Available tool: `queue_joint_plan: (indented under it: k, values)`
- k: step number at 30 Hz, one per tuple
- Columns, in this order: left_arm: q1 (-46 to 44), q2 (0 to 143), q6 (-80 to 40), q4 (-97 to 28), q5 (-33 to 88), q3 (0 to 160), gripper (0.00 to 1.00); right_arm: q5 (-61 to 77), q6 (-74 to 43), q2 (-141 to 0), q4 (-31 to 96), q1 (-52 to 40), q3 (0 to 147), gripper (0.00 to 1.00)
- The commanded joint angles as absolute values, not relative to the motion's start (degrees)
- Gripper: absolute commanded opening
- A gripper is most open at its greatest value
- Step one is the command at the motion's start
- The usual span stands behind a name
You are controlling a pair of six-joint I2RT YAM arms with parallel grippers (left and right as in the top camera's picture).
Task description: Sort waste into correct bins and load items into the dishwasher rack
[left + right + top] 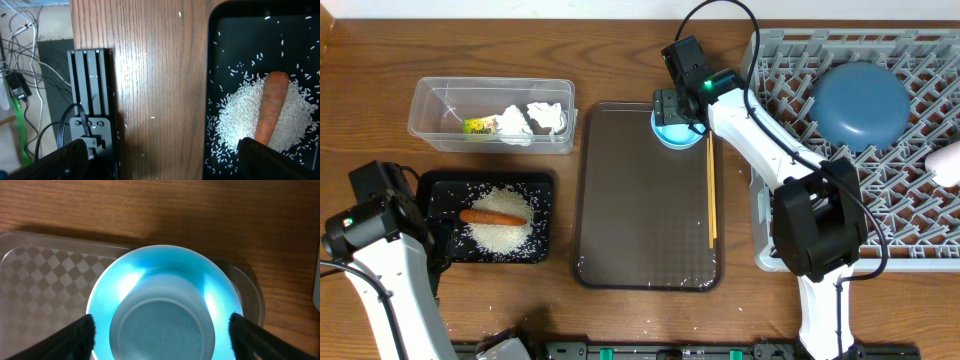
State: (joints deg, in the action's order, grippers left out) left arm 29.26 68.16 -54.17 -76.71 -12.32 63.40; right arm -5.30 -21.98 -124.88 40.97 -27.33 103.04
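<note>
The light-blue bowl (675,131) (160,305) lies upside down at the far right corner of the brown tray. My right gripper (677,118) (161,322) is open, with a finger on each side of the bowl's rim. Chopsticks (711,190) lie along the tray's right side. The dark-blue dish (860,105) and white cup (945,162) are in the dishwasher rack (920,230). Rice (500,232) (240,110) and the carrot (492,216) (270,110) lie in the black tray (545,215) (212,75). My left gripper (405,190) (162,150) hangs open and empty beside that tray's left edge.
The clear tub (430,105) at the back left holds tissues (535,118) and the wrapper (478,126). The brown tray (640,210) sits mid-table. Stray rice grains dot the wood near the front edge. Cables and a black mount (90,100) sit off the table's left side.
</note>
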Motion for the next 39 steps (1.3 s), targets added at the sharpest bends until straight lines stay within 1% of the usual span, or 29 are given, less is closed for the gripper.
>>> queue_joint_plan:
  k: [1,3,17,19,22,24,28,32,39]
  values:
    - [29.6,68.4,-54.1,-77.1,-12.6,63.4,0.98,-6.6,-23.4,-126.2,40.9,-27.9,103.3,0.76]
    - [29.6,68.4,-54.1,-77.1,-12.6,63.4,0.98,-6.6,-23.4,-126.3,40.9,-28.0,103.3,0.75]
    - [29.6,68.4,-54.1,-77.1,-12.6,63.4,0.98,-6.6,-23.8,-126.7,41.1,-28.2,102.3,0.74]
    - [29.6,68.4,-54.1,-77.1,-12.6,63.4,0.98,-6.6,-23.8,-126.7,41.1,-28.2,102.3,0.67]
    - [29.6,68.4,-54.1,-77.1,-12.6,63.4,0.98,-6.6,-23.8,-126.7,40.8,-28.2,102.3,0.64]
    - [29.6,68.4,-54.1,-77.1,-12.6,63.4,0.98,-6.6,-23.8,-126.7,40.5,-28.3,102.3,0.57]
    - [29.6,68.4,-54.1,-77.1,-12.7,63.4,0.98,-6.6,-23.8,-126.0,40.4,-28.3,102.8,0.56]
    - [29.6,68.4,-54.1,-77.1,-12.7,63.4,0.98,-6.7,-23.7,-122.2,41.5,-27.9,104.9,0.56]
    - [29.6,68.4,-54.1,-77.1,-12.6,63.4,0.98,-6.9,-21.3,-108.6,44.1,-24.9,107.7,0.56]
